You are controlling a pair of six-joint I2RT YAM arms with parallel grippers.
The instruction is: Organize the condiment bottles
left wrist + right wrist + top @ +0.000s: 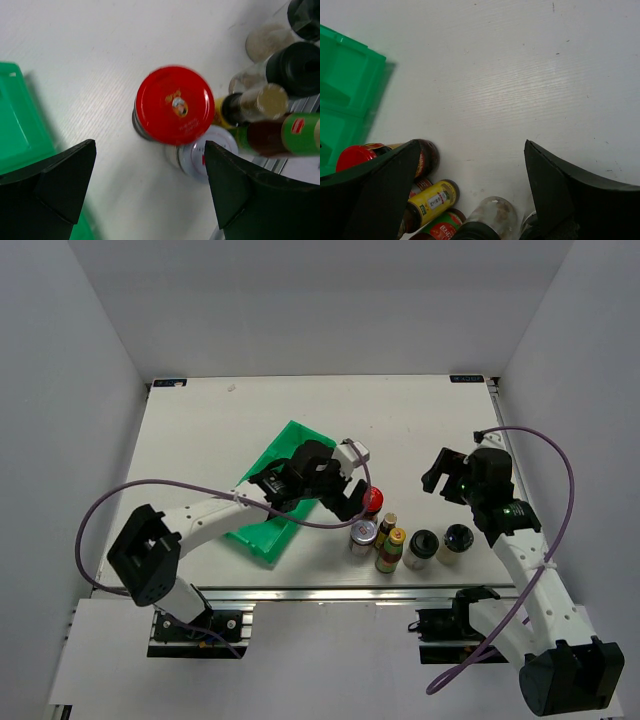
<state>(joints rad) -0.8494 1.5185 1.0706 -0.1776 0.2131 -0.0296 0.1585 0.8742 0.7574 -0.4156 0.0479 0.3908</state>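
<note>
Six condiment bottles stand near the table's front edge. The red-capped dark jar (372, 499) (172, 105) (355, 155) is nearest the bin. The silver-lidded jar (363, 534) (197, 156) stands beside it. Two slim bottles (386, 524) (391, 550) (260, 102) (287, 134) (429, 201) stand in the middle. Two black-lidded jars (422, 547) (456, 540) (295, 67) (490, 217) are on the right. My left gripper (345, 483) (150, 187) is open and empty, just above the red-capped jar. My right gripper (445, 472) (470, 192) is open and empty, beyond the black-lidded jars.
A green divided plastic bin (278, 490) (17, 120) (345, 85) lies left of the bottles, partly under my left arm. The table's metal front rail (330, 592) runs just in front of the bottles. White walls enclose the table.
</note>
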